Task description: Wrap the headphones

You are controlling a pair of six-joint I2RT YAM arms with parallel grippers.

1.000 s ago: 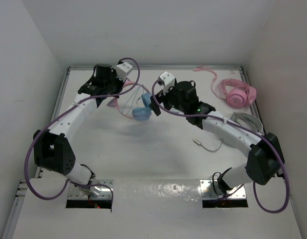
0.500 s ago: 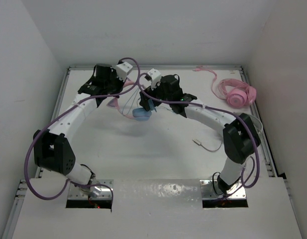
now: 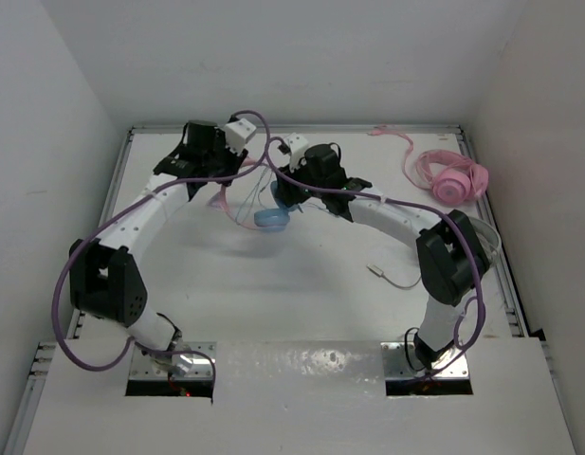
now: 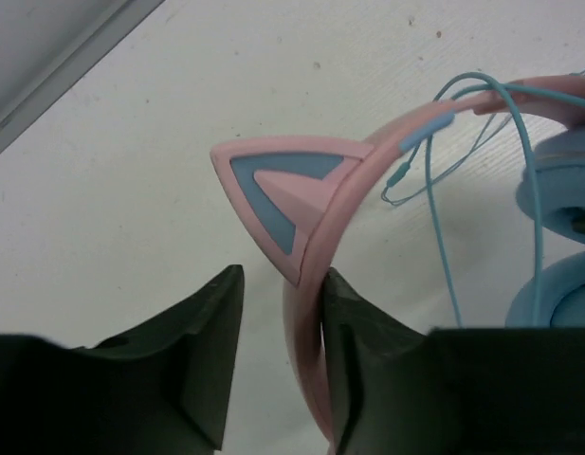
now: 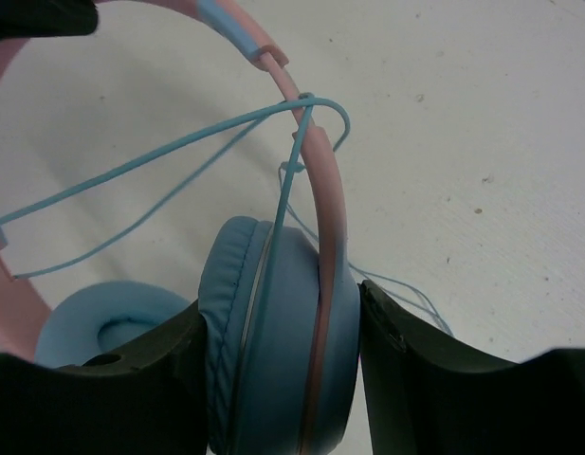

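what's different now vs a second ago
The right gripper moved left onto the ear cup, now clamped between its fingers, and that arm's elbow folded in toward the middle. The left gripper stayed where it was, with the headband between its fingers. The pink headphones did not move.

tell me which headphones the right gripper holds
The headphones with light blue cups, one cup clamped in the right gripper; the all-pink headphones lie untouched at far right.

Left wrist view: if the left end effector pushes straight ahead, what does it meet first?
Probably the cat ear of the headphones, just ahead of the left end effector; table lies behind, depth unclear.
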